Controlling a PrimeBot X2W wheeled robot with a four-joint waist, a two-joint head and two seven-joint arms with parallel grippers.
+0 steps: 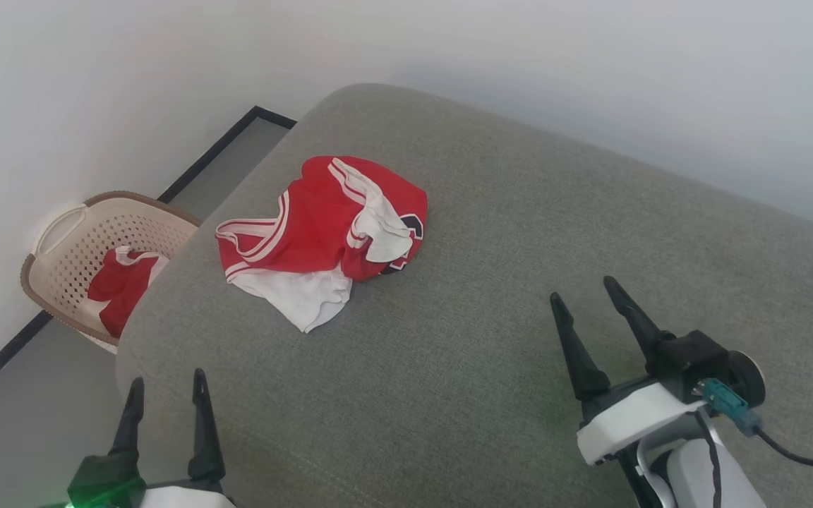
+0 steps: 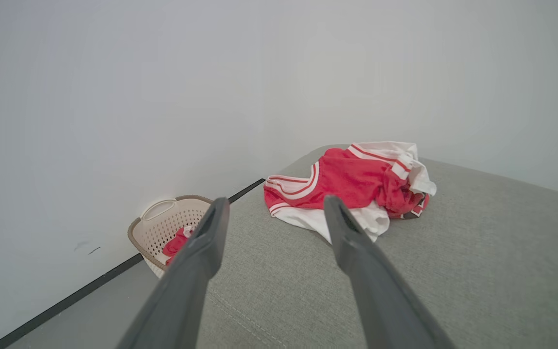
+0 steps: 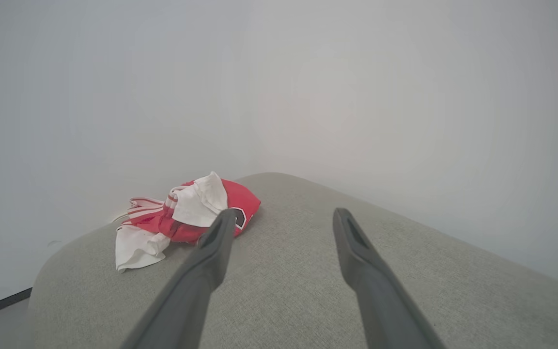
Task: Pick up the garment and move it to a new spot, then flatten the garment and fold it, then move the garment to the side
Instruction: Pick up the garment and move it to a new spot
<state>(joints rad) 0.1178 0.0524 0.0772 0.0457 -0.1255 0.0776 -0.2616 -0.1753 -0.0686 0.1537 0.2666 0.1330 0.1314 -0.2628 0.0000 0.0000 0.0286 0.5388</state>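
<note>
Garment [image 1: 311, 226]: a crumpled heap on the grey cushion [image 1: 519, 233], in its far left part, close to the edge on the basket's side.
Garment colours: red body with white-and-red striped trim. One white sleeve is draped over the top, and another white part is spread flat toward the near side.
Print: a black patch with a white outline peeks out at the heap's right edge. It is too folded to read.
Left end effector [image 1: 168, 377]: released, its two dark fingers spread with nothing between them. It sits at the cushion's near left corner, pointing toward the garment and well apart from it.
Left wrist view: the garment [image 2: 351, 179] lies beyond the gap between the spread fingers [image 2: 211, 242], slightly to the right.
Right end effector [image 1: 582, 289]: released and empty, fingers apart. It is over the near right part of the cushion, well apart from the garment.
Right wrist view: the garment [image 3: 187, 220] lies to the left, and the left finger's tip overlaps its edge in that view.
Contact with cushion: none for either end effector.
Basket [image 1: 89, 233]: pale and perforated with a brown rim, on the floor [image 1: 18, 444] beside the cushion's left edge, against the wall [image 1: 96, 70].
Basket contents: a red and white cloth [image 1: 121, 286].
Cable [image 1: 795, 457]: black, running from a teal plug on the right wrist.
</note>
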